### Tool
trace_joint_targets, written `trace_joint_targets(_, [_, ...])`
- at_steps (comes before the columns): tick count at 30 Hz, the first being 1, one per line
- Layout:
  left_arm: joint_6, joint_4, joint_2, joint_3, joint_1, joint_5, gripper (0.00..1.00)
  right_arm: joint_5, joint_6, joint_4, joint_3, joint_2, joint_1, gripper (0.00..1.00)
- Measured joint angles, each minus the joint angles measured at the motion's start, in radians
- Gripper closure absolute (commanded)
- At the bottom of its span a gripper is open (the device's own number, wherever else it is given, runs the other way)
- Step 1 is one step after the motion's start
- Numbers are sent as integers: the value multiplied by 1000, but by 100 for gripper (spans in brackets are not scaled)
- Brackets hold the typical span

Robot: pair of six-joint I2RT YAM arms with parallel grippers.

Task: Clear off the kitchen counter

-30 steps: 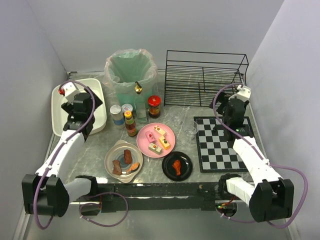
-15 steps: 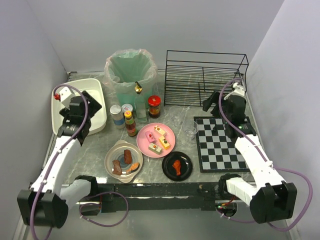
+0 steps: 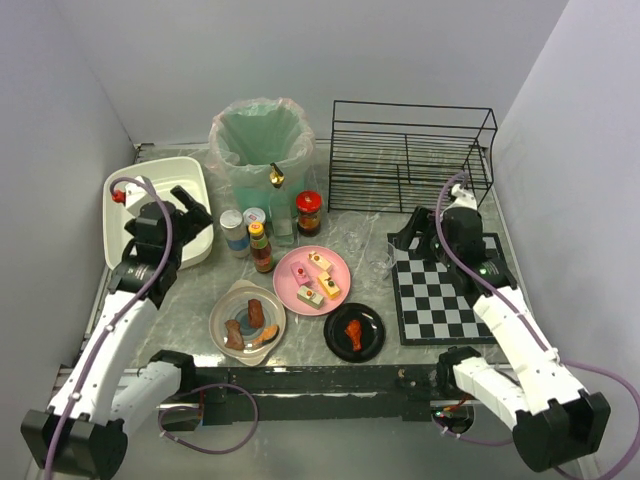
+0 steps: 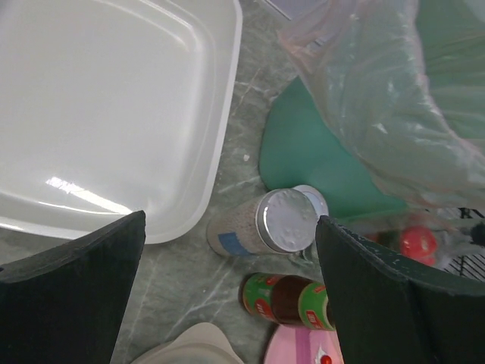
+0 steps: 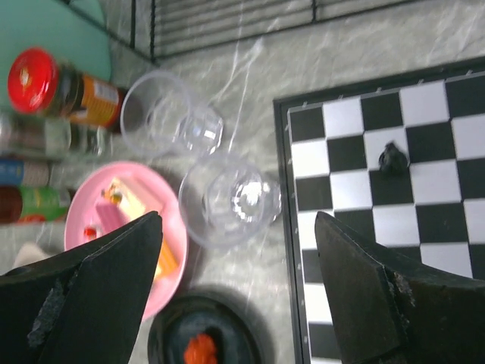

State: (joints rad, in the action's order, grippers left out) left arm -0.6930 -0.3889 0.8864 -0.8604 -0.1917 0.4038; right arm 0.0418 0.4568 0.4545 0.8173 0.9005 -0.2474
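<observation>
The kitchen counter (image 3: 190,300) is grey marble. On it stand a pink plate (image 3: 312,279) of cake pieces, a black plate (image 3: 354,332) with a chicken leg, and a grey bowl (image 3: 247,322) of sausages. My left gripper (image 3: 197,212) hangs open at the white tub's right rim. The left wrist view shows a silver-lidded shaker (image 4: 261,224) and a brown sauce bottle (image 4: 292,301) below the left gripper (image 4: 231,227). My right gripper (image 3: 408,235) hovers open at the mat's left edge. Below the right gripper (image 5: 236,220) stand two clear cups (image 5: 227,199) (image 5: 163,114); nothing is between its fingers.
A white tub (image 3: 165,205) sits at the back left. Behind the bottles are a green bin with a clear bag (image 3: 262,150) and a red-lidded jar (image 3: 309,212). A black wire rack (image 3: 410,155) stands at the back right. The checkered mat (image 3: 440,290) carries a small black piece (image 5: 392,158).
My left arm has shifted slightly right at the tub's right rim. My right arm has moved left off the mat toward the clear cups, its jaws slightly narrower.
</observation>
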Motion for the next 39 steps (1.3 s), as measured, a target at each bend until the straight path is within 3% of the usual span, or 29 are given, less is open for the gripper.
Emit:
trace_joint_targets(16, [3,-41,-104,39,-32,-80,3,-54,62,161,-29,-28,-244,14])
trace_joint_targets(24, [21,-42,-137,67,-33,-119,3,-32,102,160,-49,-21,-266,13])
trace_joint_targets(33, [38,-25,-150,89,-35,-172,4,97,183,186,-50,-12,-266,13])
trace_joint_targets(39, [46,-3,-173,115,-37,-214,4,61,182,185,-53,38,-266,13])
